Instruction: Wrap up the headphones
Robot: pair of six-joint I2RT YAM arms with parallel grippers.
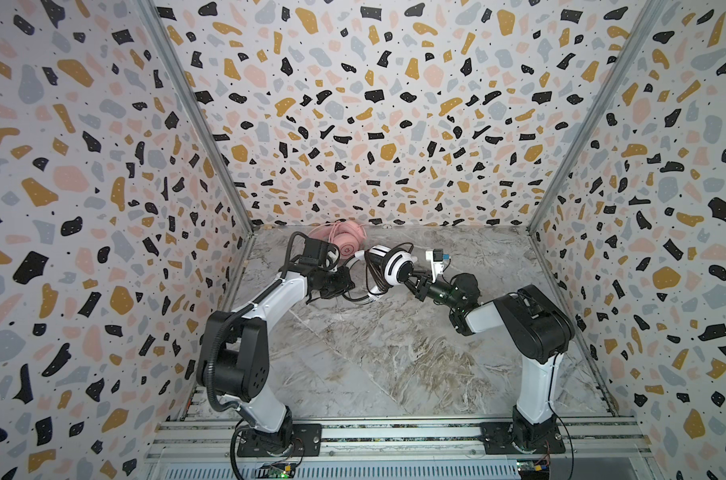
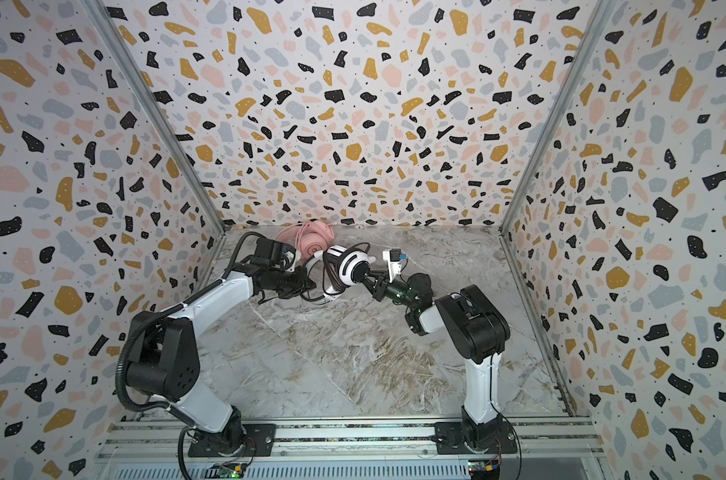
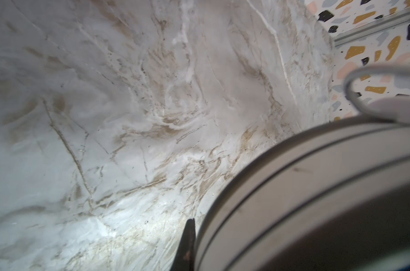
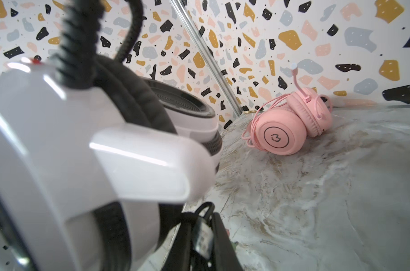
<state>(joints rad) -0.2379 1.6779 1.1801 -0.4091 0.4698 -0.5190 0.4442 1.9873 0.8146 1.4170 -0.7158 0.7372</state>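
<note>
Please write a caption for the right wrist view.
White headset fills the foreground; pink headset lies on marble table behind.

Overhead stereo pair, close wrist views

Your white headset (image 1: 394, 266) sits up near the middle of the table (image 1: 373, 353), towards the back, and looks lifted clear of it. Its cups are white with black stripes and black pads; one round cup face turns to the right. Its black cord (image 1: 371, 272) runs in several strands beside the cups, with a loose loop below. Your pink headset (image 1: 346, 241) lies folded by the back wall (image 1: 373, 124), left of centre. Its pink cord (image 4: 263, 106) is looped around it and its mic stalk (image 4: 299, 79) points up.
</note>
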